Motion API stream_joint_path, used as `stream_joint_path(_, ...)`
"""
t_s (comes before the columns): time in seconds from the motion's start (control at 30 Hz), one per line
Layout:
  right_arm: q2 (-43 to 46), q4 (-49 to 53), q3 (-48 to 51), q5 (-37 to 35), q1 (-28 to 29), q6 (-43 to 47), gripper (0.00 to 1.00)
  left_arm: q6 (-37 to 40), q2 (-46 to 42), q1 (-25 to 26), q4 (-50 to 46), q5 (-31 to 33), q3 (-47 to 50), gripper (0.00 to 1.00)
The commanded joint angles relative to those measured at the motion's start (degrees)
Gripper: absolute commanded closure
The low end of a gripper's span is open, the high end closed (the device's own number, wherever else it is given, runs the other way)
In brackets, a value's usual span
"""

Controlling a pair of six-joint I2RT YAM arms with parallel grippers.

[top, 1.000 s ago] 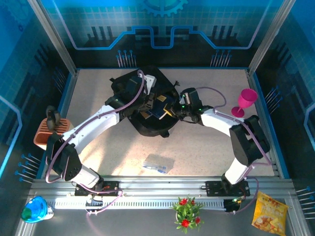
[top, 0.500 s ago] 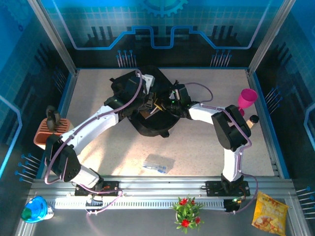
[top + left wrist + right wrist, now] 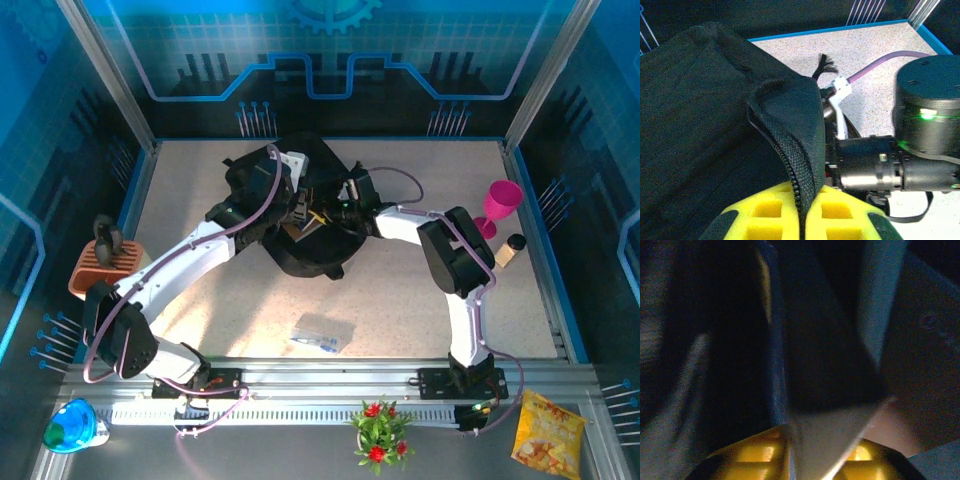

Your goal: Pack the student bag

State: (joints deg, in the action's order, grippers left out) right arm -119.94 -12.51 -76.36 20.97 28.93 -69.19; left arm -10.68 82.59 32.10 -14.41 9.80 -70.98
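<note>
The bag (image 3: 312, 262) sits on the bench (image 3: 420, 310), toward the far middle. My left pincer (image 3: 802, 200) is clamped together on its zip edge. A dark-blue book (image 3: 825, 365) sits between the fingers of my right pincer (image 3: 815, 450); I can't tell whether they grip it.

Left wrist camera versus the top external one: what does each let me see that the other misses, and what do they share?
Left wrist view: close detail, the zip teeth along the edge of the student bag, pinched in the shut left gripper with its yellow fingers. Top external view: the wider scene, with a pink goblet, a clear case, potted flowers and a yellow snack packet. Shared: the black bag, the right arm reaching to it, and the speckled table.
</note>
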Motion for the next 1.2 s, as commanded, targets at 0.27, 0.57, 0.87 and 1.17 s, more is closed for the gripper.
stream_joint_path(0.27,13.5,2.9,11.6,3.1,-3.2,4.2,0.44,-2.8,2.9,0.3,4.0,-2.7,-1.6,0.94)
stream_joint_path(0.57,38.1,17.3,28.3,-7.4,-9.0,12.2,0.29,-2.6,8.2,0.3,2.1,-13.8,-2.7,0.76)
stream_joint_path(0.87,47.1,26.7,28.1,-17.5,-10.6,17.8,0.19,-6.8,6.8,-2.3,-5.0,-11.4,0.8,0.28)
stream_joint_path(1.17,45.7,24.8,27.8,-17.2,-8.8,16.8,0.19,-15.9,-2.2,-12.7,-3.8,-8.9,11.4,0.23)
